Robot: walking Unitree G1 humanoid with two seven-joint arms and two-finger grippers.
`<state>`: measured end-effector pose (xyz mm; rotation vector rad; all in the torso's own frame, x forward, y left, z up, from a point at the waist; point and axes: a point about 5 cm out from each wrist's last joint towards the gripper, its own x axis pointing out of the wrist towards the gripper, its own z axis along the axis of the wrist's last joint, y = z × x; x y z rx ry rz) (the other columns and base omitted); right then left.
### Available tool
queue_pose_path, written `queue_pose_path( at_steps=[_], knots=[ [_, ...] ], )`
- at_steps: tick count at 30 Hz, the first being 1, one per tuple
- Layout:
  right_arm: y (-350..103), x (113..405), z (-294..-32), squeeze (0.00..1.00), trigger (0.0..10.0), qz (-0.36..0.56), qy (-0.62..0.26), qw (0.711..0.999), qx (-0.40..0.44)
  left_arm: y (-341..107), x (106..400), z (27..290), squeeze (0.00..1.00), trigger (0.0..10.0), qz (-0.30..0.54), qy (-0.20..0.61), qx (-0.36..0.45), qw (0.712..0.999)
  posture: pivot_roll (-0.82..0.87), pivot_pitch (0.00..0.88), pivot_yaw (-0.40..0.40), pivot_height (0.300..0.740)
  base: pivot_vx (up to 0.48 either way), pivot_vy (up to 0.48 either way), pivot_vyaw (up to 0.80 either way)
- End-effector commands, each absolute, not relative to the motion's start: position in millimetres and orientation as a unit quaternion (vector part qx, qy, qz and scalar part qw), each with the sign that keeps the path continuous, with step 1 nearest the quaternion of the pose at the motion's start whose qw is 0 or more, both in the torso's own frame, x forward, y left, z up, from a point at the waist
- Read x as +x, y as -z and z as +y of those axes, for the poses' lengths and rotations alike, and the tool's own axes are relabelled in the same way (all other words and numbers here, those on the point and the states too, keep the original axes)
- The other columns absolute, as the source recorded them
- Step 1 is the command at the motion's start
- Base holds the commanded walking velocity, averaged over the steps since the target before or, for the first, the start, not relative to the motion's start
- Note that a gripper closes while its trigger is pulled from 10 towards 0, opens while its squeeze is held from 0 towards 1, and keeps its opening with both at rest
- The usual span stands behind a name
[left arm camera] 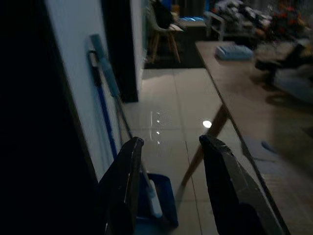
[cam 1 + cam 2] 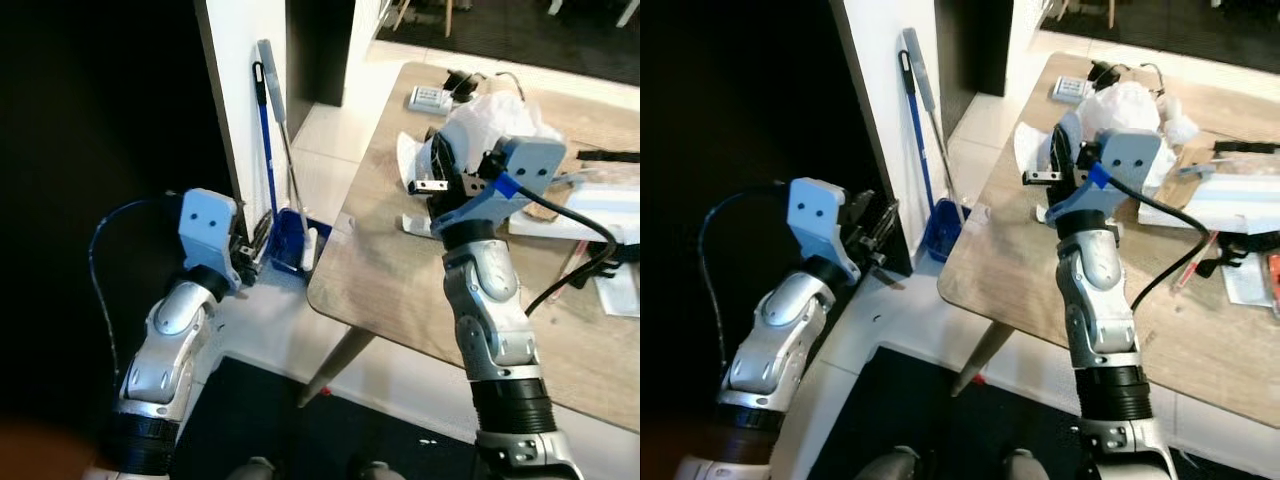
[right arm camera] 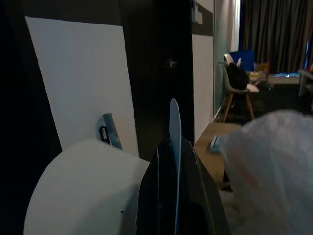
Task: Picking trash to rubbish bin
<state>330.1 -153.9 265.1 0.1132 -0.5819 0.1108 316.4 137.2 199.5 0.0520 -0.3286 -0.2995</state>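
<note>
Your right gripper (image 3: 176,196) is raised above the wooden table (image 2: 400,280), and its two black fingers are pressed together on the rim of a white paper plate (image 3: 83,186). In the right wrist view you see the thin white edge standing up between the fingers. In the left eye view the plate (image 2: 410,165) shows just to the left of the gripper, lifted off the table top. Just behind the gripper, on the far side, a crumpled white plastic bag (image 2: 490,115) lies on the table. Farther away sits a small white box.

Your left gripper (image 1: 168,191) hangs low on the left, over the pale tile floor beside the table's near left corner. Its fingers are apart and hold nothing. Beyond them a blue dustpan (image 2: 295,240) stands on the floor against the white wall, with a blue-handled broom (image 2: 265,140) leaning beside it.
</note>
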Motion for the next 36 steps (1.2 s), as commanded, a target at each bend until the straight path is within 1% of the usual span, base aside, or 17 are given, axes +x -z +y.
queue_pose_path(
  at_steps=[1,6,9,12,15,17,21,23,25,28,30,31,35,36],
  knots=[
    [-265.9,328.8,-152.3,0.0,10.0,-0.285,-0.057,0.955,0.049,-192.9,315.4,140.1,0.0,10.0,-0.155,0.136,0.021,0.978,-0.02,0.168,-0.044,0.74,0.0,0.0,0.0],
    [-265.6,331.7,-150.2,0.0,10.0,-0.282,-0.06,0.957,0.03,-190.2,316.2,145.3,0.0,10.0,-0.147,0.109,0.013,0.983,0.0,0.163,-0.045,0.74,0.0,0.0,0.0],
    [-261.0,337.8,-149.3,0.0,10.0,-0.272,-0.052,0.961,0.005,-186.0,316.5,148.5,0.0,10.0,-0.137,0.09,0.017,0.986,0.01,0.152,-0.028,0.74,0.0,0.0,0.0],
    [-248.7,341.0,-149.7,0.0,10.0,-0.241,-0.039,0.969,-0.029,-180.5,316.8,155.8,0.0,10.0,-0.115,0.064,0.024,0.991,0.02,0.137,-0.01,0.74,0.0,0.0,0.0],
    [-246.3,339.3,-150.4,0.0,10.0,-0.243,-0.033,0.968,-0.046,-177.8,317.3,157.5,0.0,10.0,-0.111,0.057,0.03,0.992,0.02,0.122,0.005,0.74,0.0,0.0,0.0],
    [-245.0,338.4,-152.0,0.0,10.0,-0.246,-0.027,0.968,-0.05,-178.3,318.4,160.6,0.0,10.0,-0.115,0.044,0.019,0.992,0.01,0.113,0.017,0.74,0.0,0.0,0.0],
    [-246.9,335.9,-157.0,0.0,10.0,-0.261,-0.005,0.96,-0.098,-185.0,322.9,168.3,0.0,10.0,-0.132,0.011,0.031,0.991,0.02,0.098,0.029,0.74,0.0,0.0,0.0],
    [-246.8,335.3,-158.2,0.0,10.0,-0.268,0.008,0.955,-0.13,-187.9,326.0,171.4,0.0,10.0,-0.135,-0.003,0.024,0.991,0.01,0.095,0.032,0.74,0.0,0.0,0.0],
    [-242.7,334.3,-158.1,0.0,10.0,-0.262,0.005,0.956,-0.131,-189.9,328.2,174.6,0.0,10.0,-0.138,-0.015,0.02,0.99,0.01,0.093,0.032,0.74,0.0,0.0,0.0],
    [-228.8,333.4,-162.4,0.0,10.0,-0.233,0.012,0.968,-0.093,-186.6,330.6,172.0,0.0,10.0,-0.124,-0.013,-0.001,0.992,0.0,0.088,0.025,0.74,0.0,0.0,0.0],
    [-222.3,332.9,-164.1,0.0,10.0,-0.22,0.017,0.971,-0.089,-184.9,331.1,168.7,0.0,10.0,-0.118,-0.005,0.0,0.993,0.0,0.083,0.017,0.74,0.0,0.0,0.0],
    [-210.0,333.1,-164.0,0.0,10.0,-0.192,0.011,0.978,-0.08,-182.5,330.8,162.0,0.0,10.0,-0.117,0.013,0.028,0.993,0.0,0.08,0.005,0.74,0.0,0.0,0.0],
    [-201.8,333.5,-162.8,0.0,10.0,-0.173,0.002,0.982,-0.082,-177.7,330.4,157.0,0.0,10.0,-0.115,0.022,0.055,0.992,0.0,0.08,-0.009,0.74,0.0,0.0,0.0],
    [-198.2,331.5,-161.5,0.0,10.0,-0.176,0.004,0.979,-0.104,-167.3,328.2,150.8,0.0,10.0,-0.098,0.039,0.037,0.994,-0.03,0.037,-0.025,0.74,0.0,0.0,0.0]
  ],
)
